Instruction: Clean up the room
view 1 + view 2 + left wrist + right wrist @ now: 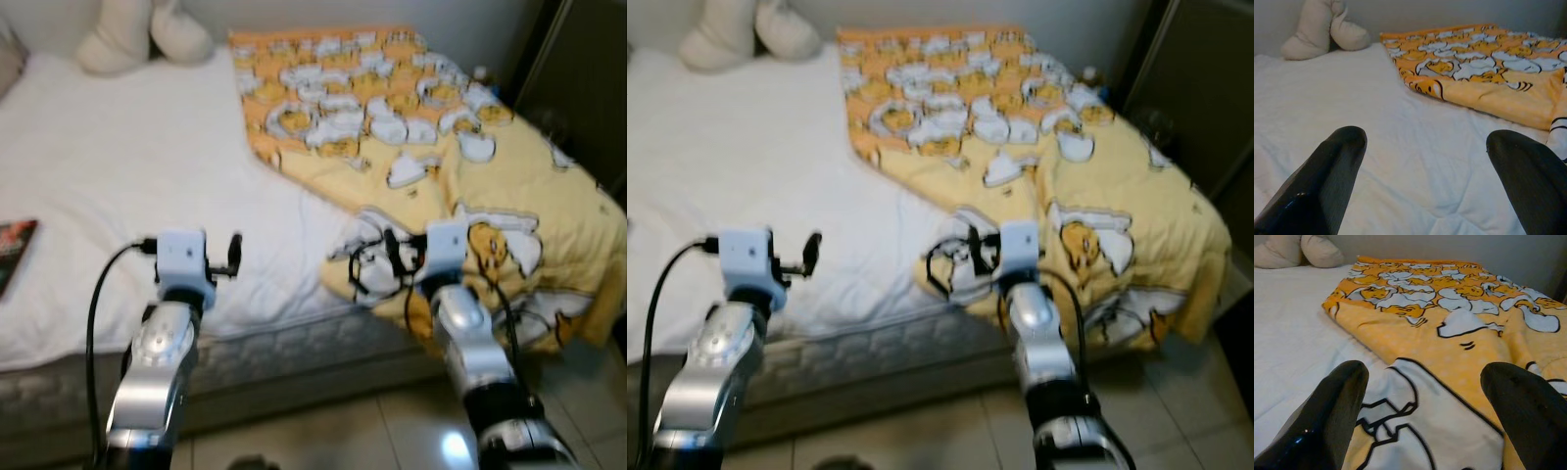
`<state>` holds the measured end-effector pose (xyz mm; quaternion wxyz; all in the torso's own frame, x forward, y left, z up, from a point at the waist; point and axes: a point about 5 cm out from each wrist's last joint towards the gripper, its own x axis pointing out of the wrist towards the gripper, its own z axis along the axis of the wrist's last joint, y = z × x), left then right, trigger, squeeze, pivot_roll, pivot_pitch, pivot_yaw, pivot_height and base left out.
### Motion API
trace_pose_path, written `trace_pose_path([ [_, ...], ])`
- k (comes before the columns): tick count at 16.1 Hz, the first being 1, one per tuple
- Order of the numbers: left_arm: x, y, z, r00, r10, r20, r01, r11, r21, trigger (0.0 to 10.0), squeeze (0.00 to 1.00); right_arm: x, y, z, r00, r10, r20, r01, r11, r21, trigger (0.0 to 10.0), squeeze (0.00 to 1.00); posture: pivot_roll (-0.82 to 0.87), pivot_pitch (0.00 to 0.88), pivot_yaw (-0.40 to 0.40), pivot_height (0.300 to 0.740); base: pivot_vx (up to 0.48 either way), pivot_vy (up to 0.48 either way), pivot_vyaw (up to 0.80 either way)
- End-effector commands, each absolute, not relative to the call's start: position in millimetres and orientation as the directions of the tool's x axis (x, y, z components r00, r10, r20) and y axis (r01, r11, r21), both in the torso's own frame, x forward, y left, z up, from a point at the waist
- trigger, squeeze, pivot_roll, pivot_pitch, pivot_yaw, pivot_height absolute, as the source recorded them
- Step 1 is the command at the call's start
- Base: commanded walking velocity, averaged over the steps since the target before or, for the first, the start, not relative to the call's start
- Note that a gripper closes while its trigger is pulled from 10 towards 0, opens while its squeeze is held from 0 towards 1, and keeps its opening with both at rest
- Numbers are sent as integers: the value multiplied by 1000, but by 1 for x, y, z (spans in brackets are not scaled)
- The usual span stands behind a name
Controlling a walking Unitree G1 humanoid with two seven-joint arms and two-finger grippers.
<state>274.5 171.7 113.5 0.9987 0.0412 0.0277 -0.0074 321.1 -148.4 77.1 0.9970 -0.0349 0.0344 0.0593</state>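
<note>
A yellow blanket (pixel 421 127) printed with white and orange cartoon figures covers the right half of the bed, its near corner rumpled at the bed's front edge. The white sheet (pixel 127 186) lies bare on the left half. My right gripper (pixel 1425 377) hovers open just above the blanket's near corner, nothing between its fingers. My left gripper (pixel 1427 147) stands open low over the white sheet near the front edge, left of the blanket, holding nothing.
A cream pillow (pixel 137 34) lies at the head of the bed by the wall. A dark red book (pixel 12 250) rests at the bed's left edge. A dark cabinet (pixel 578 78) stands to the right. Tiled floor (pixel 323 431) lies below the mattress.
</note>
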Motion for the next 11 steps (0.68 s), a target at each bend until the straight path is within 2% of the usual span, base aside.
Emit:
trace_pose_path([
  [1, 276, 175, 117, 999, -11, -53, 16, 995, 99, 10000, 0, 321, -147, 77, 990, 121, -79, -126, 990, -58, 10000, 0, 13, 0, 19, 740, 0, 458, -744],
  [2, 277, 174, 115, 998, -12, -64, 19, 995, 100, 10000, 0, 321, -149, 76, 989, 120, -83, -126, 990, -64, 10000, 0, 8, 0, 18, 740, 240, 416, -756],
  [6, 281, 168, 118, 998, -43, -53, 50, 989, 137, 10000, 0, 322, -149, 76, 990, 120, -78, -125, 989, -74, 10000, 0, 4, 0, 23, 740, 0, 0, 0],
  [8, 280, 164, 119, 996, -79, -47, 83, 992, 96, 10000, 0, 322, -147, 75, 989, 122, -87, -128, 990, -65, 10000, 0, 4, 0, 25, 740, 163, 176, 0],
  [11, 279, 166, 120, 996, -81, -49, 87, 987, 136, 10000, 0, 321, -146, 74, 987, 132, -90, -138, 988, -63, 10000, 0, 7, 0, 25, 740, 320, 358, -671],
])
